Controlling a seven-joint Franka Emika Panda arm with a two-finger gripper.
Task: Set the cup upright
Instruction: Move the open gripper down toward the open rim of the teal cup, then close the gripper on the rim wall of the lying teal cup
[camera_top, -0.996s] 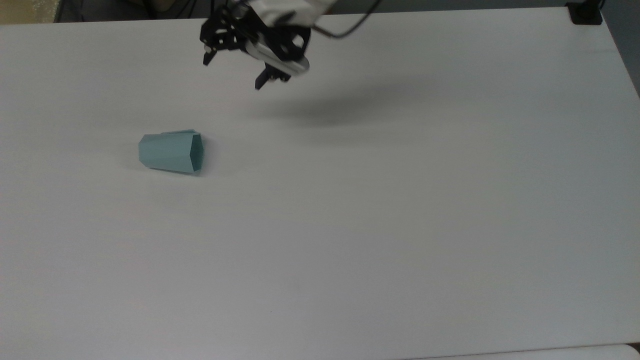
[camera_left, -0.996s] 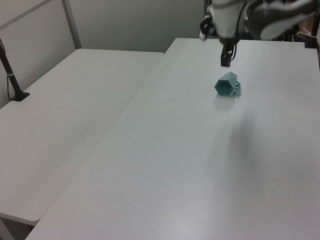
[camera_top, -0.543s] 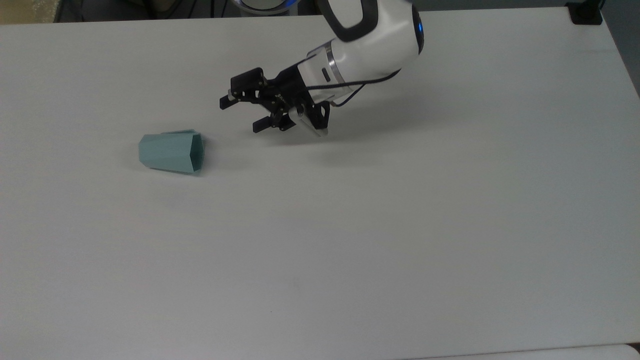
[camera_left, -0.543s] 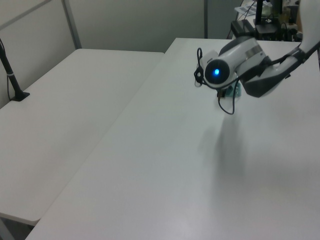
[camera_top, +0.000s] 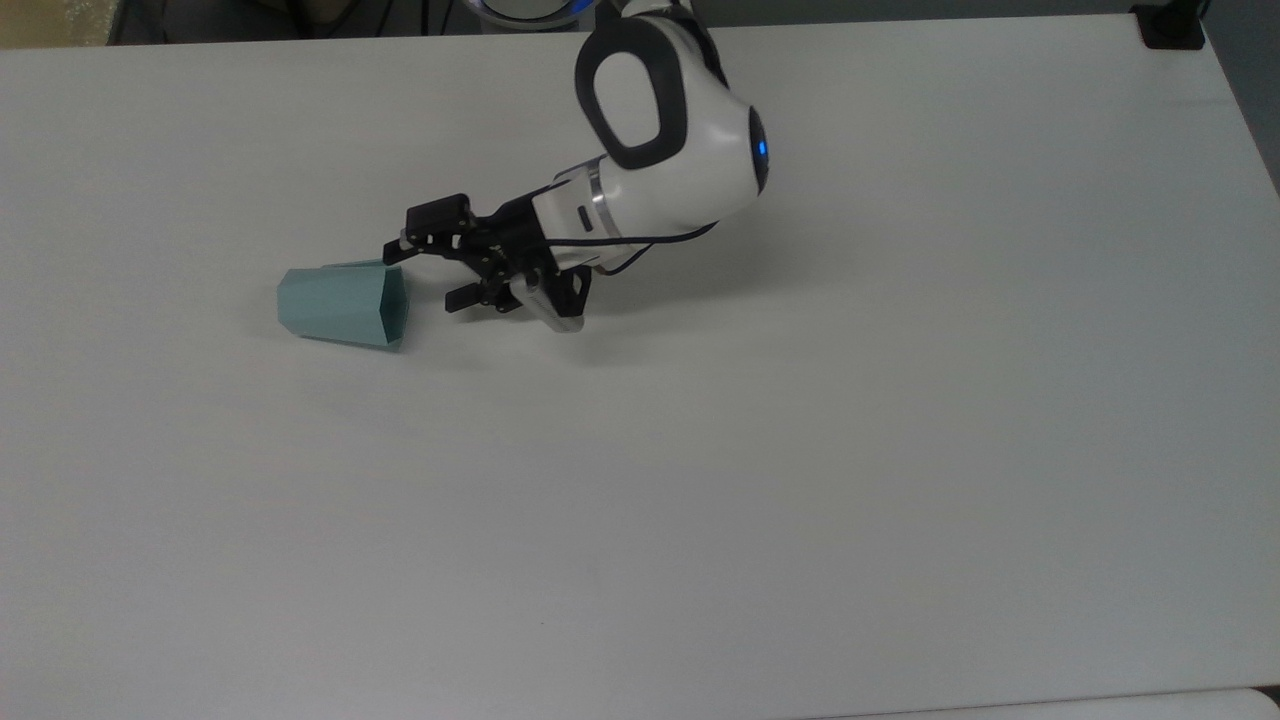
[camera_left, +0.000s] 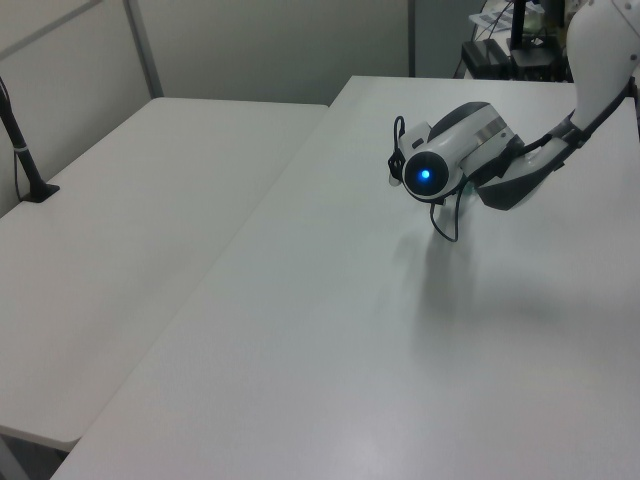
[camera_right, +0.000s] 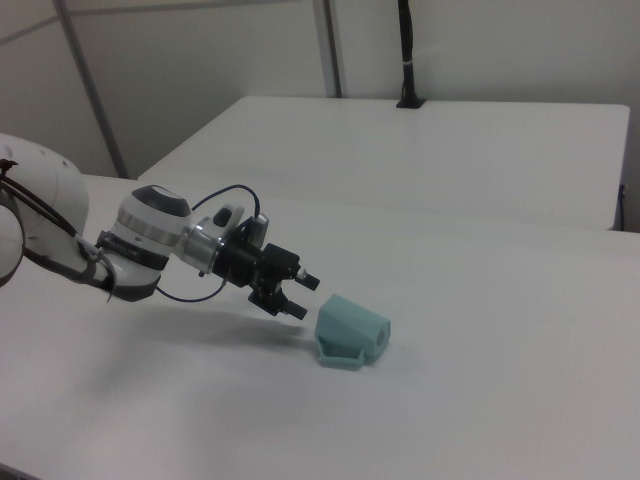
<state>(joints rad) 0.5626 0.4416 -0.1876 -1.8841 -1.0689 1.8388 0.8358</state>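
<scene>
Robotics lab or test room. Two plain white tables (camera_left: 300, 330) pushed side by side, pale partition walls (camera_right: 200, 60) with metal uprights, black clamp-mounted poles (camera_left: 22, 150) at the table edges, a white robot arm (camera_top: 660, 150) with trailing cables.

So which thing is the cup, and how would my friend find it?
Look at the big white table and find the robot's black gripper in the top view. Just to the top view's left of its open fingers lies the cup, tipped on its side. It is the one pale blue-green thing there, with flat angled sides and a small handle.
</scene>
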